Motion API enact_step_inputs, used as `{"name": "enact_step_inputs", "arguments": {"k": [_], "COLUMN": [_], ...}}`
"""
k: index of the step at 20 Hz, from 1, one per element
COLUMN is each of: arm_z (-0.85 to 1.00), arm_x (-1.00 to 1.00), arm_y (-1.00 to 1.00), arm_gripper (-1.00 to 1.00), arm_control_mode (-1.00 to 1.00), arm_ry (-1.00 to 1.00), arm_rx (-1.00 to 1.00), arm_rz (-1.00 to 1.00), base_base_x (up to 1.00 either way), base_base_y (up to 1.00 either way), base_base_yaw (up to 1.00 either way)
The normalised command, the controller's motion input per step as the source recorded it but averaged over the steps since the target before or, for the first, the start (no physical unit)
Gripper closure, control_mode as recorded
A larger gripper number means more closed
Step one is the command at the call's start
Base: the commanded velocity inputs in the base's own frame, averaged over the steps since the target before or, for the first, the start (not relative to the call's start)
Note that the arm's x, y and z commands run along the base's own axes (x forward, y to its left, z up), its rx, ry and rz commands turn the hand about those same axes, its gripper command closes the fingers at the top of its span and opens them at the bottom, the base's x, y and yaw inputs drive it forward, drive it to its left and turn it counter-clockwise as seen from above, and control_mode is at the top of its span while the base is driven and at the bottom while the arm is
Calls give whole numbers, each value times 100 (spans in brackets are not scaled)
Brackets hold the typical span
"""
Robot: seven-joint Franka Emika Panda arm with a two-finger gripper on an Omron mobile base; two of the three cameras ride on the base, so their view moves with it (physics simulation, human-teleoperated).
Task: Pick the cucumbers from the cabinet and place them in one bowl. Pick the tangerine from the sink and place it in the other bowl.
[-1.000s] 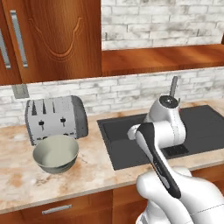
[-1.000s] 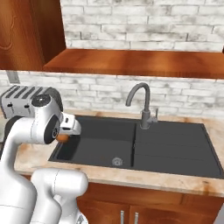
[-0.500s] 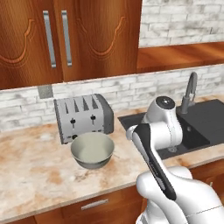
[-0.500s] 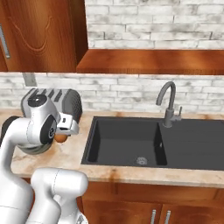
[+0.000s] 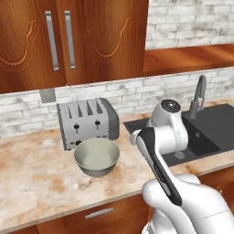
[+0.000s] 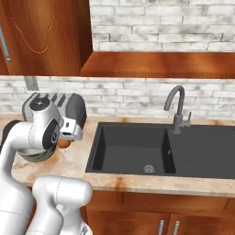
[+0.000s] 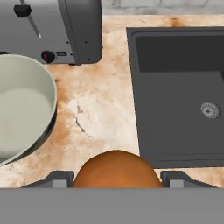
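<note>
My gripper (image 7: 116, 180) is shut on the tangerine (image 7: 116, 169), a round orange fruit that bulges up between the two fingertips. From the right base the tangerine (image 6: 64, 143) peeks out under the hand (image 6: 69, 131), above the counter just left of the sink (image 6: 133, 151). The grey-green other bowl (image 5: 97, 156) stands upright in front of the toaster; in the hand view this bowl (image 7: 24, 109) lies to the left of the held fruit. The cabinet's doorless shelf bay (image 6: 160, 64) hangs above the sink. The cucumbers and one bowl of the two are out of view.
A silver toaster (image 5: 87, 123) stands against the brick wall behind the bowl. The dark sink (image 7: 175, 87) with its round drain (image 7: 211, 110) and curved grey tap (image 6: 176, 108) lies to the right. Marbled counter (image 7: 100, 113) separates bowl and sink.
The whole scene has slid right in both base views: the base has driven left. Toaster and bowl now sit nearer the middle. The tangerine stays in the gripper.
</note>
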Motion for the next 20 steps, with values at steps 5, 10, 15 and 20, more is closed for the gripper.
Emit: {"name": "enact_step_inputs", "arguments": {"k": [5,10,15,20], "arm_z": [-4,0,0,0], "arm_x": [10,2,0,21], "arm_y": [30,64,76,69], "arm_gripper": [100,100,100,100], "arm_control_mode": [-100,-100,-100,-100], "arm_ry": [-1,-3,-3,-9], "arm_rx": [1,0,0,-1], "arm_rz": [9,14,12,5], "base_base_x": [0,0,0,0], "base_base_y": [0,0,0,0], "base_base_yaw": [0,0,0,0]}}
